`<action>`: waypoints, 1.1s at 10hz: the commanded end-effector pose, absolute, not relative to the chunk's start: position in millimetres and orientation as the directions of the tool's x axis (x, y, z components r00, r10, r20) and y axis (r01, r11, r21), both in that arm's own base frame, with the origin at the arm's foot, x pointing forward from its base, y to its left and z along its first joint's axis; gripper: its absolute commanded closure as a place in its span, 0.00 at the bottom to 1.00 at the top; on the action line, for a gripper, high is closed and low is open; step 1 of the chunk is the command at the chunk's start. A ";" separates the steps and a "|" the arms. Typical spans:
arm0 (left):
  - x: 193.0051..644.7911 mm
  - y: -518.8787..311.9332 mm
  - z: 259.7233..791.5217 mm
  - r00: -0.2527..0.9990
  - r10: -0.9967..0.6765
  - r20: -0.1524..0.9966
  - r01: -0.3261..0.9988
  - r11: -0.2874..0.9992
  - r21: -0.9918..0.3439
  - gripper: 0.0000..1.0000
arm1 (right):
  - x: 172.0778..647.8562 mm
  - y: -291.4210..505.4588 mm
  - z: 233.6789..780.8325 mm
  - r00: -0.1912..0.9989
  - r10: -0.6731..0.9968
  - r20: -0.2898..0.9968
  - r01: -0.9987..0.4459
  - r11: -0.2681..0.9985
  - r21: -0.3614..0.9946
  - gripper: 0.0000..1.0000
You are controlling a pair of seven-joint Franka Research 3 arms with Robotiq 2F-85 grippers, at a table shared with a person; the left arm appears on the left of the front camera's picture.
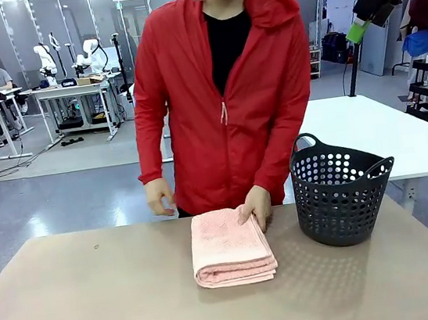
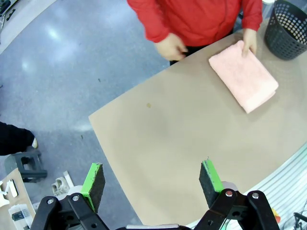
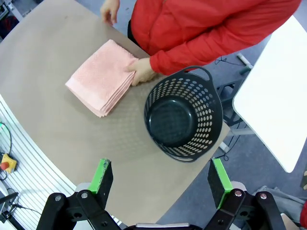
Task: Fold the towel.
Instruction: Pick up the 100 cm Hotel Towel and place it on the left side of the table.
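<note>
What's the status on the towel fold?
Left claw open, raised off the table. Right claw open, raised too. Towel folded on the table, person's hand resting on its far corner. Basket beside it, apart.

Left gripper (image 2: 151, 184): black linkage body w/ silver screws at pivot joints; two fingers (image 2: 93, 185), each faced w/ bright green pad on dark backing. Right gripper (image 3: 160, 184): same build, black links, silver screws, green-padded fingers (image 3: 102, 176). In front view both units appear as black housings w/ green tips, top corners of pic.

Person (image 1: 221, 96): red zip-up jacket (image 1: 194, 131), hooded, long sleeves w/ gathered cuffs; zip partly undone at the top, pull tab hanging mid-chest. Black top (image 1: 228, 44) underneath, visible at neck opening.
</note>
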State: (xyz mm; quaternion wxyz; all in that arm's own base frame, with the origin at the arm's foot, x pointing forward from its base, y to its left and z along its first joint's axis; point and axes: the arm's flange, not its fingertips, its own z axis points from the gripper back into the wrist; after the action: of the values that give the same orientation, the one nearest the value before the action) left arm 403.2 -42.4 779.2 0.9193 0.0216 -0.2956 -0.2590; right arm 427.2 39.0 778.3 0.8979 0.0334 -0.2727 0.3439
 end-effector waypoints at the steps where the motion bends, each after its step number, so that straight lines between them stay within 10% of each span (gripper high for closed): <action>1: 404.6 -40.1 782.2 0.688 -0.505 0.521 0.474 0.856 0.205 0.00 | 427.2 36.9 780.2 0.609 0.611 0.505 -0.646 0.752 -0.132 0.00; 11: 387.0 -60.3 611.5 0.816 -0.224 0.532 0.447 0.829 -0.335 0.00 | 427.2 36.9 780.2 0.609 0.611 0.505 -0.646 0.752 -0.132 0.00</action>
State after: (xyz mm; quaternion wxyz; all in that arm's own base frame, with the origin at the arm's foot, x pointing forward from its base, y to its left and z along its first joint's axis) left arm 393.5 -60.7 623.0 0.9368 -0.1928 -0.2292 -0.1809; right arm 427.4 39.0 778.3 0.8979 0.0335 -0.2727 0.3439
